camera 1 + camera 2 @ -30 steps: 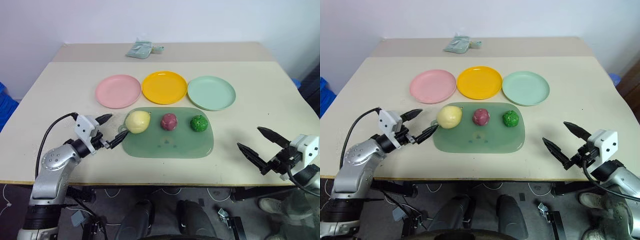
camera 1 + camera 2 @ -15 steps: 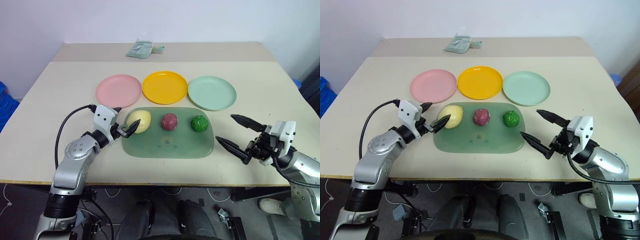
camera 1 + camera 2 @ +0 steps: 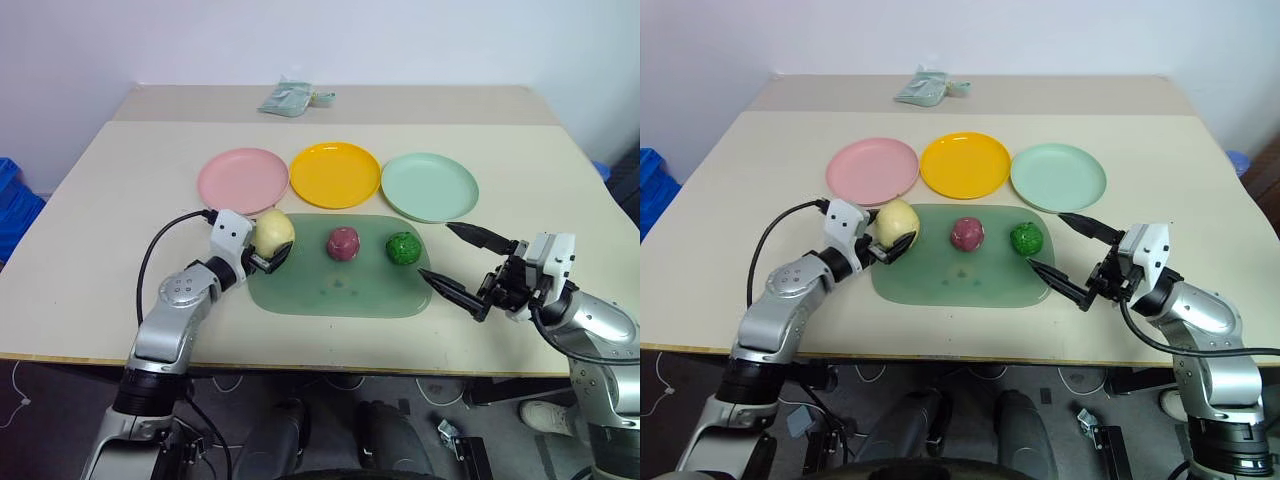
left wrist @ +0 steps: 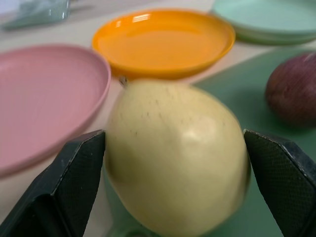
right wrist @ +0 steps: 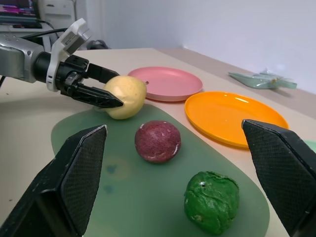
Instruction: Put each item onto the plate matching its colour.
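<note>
A smooth, pale yellow pear (image 3: 273, 229) is being straddled by the left claw (image 3: 261, 243) at the left end of the sage green mat (image 3: 340, 290). The claw is standing wide, one finger on each side of the fruit; whether the fingers are pressing it cannot be told. In the left wrist view the fingers' (image 4: 74, 173) dimpled black pads are being shown close beside the pear's faintly speckled skin, with its small stem end pointing away toward the yellow plate (image 3: 335, 174).

A round maroon fruit (image 3: 343, 243) with a matt, mottled skin is lying mid-mat, and a bumpy green vegetable (image 3: 401, 247) is lying at the right end. The vegetable's wrinkled surface is being shown most clearly in the right wrist view.

The right claw (image 3: 458, 265) is being held wide open and empty just beside the mat's right edge, near the vegetable.

Three glossy round shallow plates are lying in a row behind the mat on the beige tabletop (image 3: 120, 190): pink (image 3: 242, 180), yellow, mint (image 3: 430, 186)
</note>
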Controlling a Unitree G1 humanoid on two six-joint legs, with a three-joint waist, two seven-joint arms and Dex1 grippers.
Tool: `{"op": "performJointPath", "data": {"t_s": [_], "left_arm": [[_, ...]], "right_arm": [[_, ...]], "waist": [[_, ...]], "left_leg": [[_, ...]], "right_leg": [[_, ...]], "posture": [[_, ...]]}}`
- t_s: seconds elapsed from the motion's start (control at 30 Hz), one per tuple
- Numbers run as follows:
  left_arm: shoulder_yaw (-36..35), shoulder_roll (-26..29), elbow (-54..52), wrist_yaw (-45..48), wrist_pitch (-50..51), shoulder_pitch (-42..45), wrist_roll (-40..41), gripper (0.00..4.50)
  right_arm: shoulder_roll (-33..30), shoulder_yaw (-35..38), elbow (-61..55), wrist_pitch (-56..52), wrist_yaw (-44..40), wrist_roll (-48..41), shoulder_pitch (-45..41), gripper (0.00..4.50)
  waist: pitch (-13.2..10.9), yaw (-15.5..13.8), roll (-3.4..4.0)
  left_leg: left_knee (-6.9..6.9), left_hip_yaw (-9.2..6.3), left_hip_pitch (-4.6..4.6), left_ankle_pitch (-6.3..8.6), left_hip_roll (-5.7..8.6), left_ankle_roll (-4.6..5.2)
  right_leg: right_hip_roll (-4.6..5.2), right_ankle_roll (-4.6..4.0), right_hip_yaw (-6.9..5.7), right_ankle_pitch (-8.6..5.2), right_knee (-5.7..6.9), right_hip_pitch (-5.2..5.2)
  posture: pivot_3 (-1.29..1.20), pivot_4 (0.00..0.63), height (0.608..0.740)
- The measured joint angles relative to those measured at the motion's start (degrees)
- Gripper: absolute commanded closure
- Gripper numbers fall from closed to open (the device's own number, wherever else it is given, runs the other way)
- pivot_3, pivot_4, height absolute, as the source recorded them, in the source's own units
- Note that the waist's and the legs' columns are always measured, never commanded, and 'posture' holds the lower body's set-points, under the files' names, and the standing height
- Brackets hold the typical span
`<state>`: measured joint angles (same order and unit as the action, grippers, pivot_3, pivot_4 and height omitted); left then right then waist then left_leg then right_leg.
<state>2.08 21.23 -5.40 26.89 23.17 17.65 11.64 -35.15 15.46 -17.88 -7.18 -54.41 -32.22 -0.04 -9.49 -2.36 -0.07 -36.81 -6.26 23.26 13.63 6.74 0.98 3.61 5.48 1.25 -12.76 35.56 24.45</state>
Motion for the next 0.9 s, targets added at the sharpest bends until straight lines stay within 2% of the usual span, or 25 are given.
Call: {"op": "performJointPath", "data": {"t_s": [0.07,0.4,0.5,0.6,0.67,0.73,0.9], "left_arm": [[-0.03,-0.01,0.74,-0.30,-0.01,0.57,-0.27,0.99],[-1.12,-1.89,2.32,-0.65,-2.26,1.86,0.33,1.02],[-2.39,-3.78,4.64,-3.42,-1.46,9.18,0.39,1.02],[-3.37,-4.43,11.15,-7.55,-1.02,20.21,-1.44,1.02],[-2.30,-5.79,21.09,-10.57,-4.59,26.32,-5.07,1.02],[-1.25,-9.24,35.90,-14.15,-9.90,33.12,-8.29,1.02],[-0.77,-17.11,65.89,-19.30,-22.23,45.84,-11.46,1.02]], "right_arm": [[0.19,0.00,0.00,0.09,0.34,0.03,-0.02,0.00],[0.23,0.03,-0.01,0.25,2.23,0.65,0.65,0.00],[0.27,0.10,0.00,0.43,2.72,0.95,0.75,0.00],[0.38,0.08,0.00,0.72,3.57,1.58,0.16,0.00],[0.59,0.10,0.39,1.31,4.24,2.11,-0.53,0.00],[1.14,-0.10,1.47,2.02,5.03,2.70,-1.84,0.00],[1.61,-1.11,2.54,2.64,6.09,3.91,-3.25,0.00]], "waist": [[0.00,0.06,0.00],[-0.01,-0.01,-0.01],[-0.05,-0.35,-0.09],[-0.02,-0.11,-0.07],[-0.01,-0.05,-0.05],[-0.04,-0.16,-0.12],[-0.12,0.05,-0.24]], "left_leg": [[0.00,0.00,0.00,0.00,0.00,0.00],[-0.02,0.00,0.02,0.00,0.00,0.00],[-0.22,-0.08,0.11,0.00,0.00,0.00],[-0.24,-0.05,0.09,0.01,0.05,0.04],[-0.21,-0.04,0.06,0.01,0.07,0.06],[-0.23,-0.05,0.08,0.00,0.09,0.05],[-0.21,-0.01,0.15,0.03,0.18,0.11]], "right_leg": [[0.00,0.00,0.00,0.00,0.00,0.00],[0.00,0.01,0.00,0.01,0.02,0.02],[-0.01,0.01,-0.13,0.02,0.05,0.00],[-0.01,0.08,-0.11,0.05,0.04,-0.02],[-0.02,0.09,-0.11,0.06,0.05,-0.02],[-0.02,0.15,-0.14,0.09,0.04,-0.01],[0.05,0.26,-0.13,0.15,-0.02,0.05]], "posture": [[0.00,0.150,0.740],[0.00,0.150,0.740],[0.00,0.150,0.740],[0.00,0.150,0.740],[0.00,0.150,0.740],[0.00,0.150,0.740],[0.00,0.150,0.740]]}}
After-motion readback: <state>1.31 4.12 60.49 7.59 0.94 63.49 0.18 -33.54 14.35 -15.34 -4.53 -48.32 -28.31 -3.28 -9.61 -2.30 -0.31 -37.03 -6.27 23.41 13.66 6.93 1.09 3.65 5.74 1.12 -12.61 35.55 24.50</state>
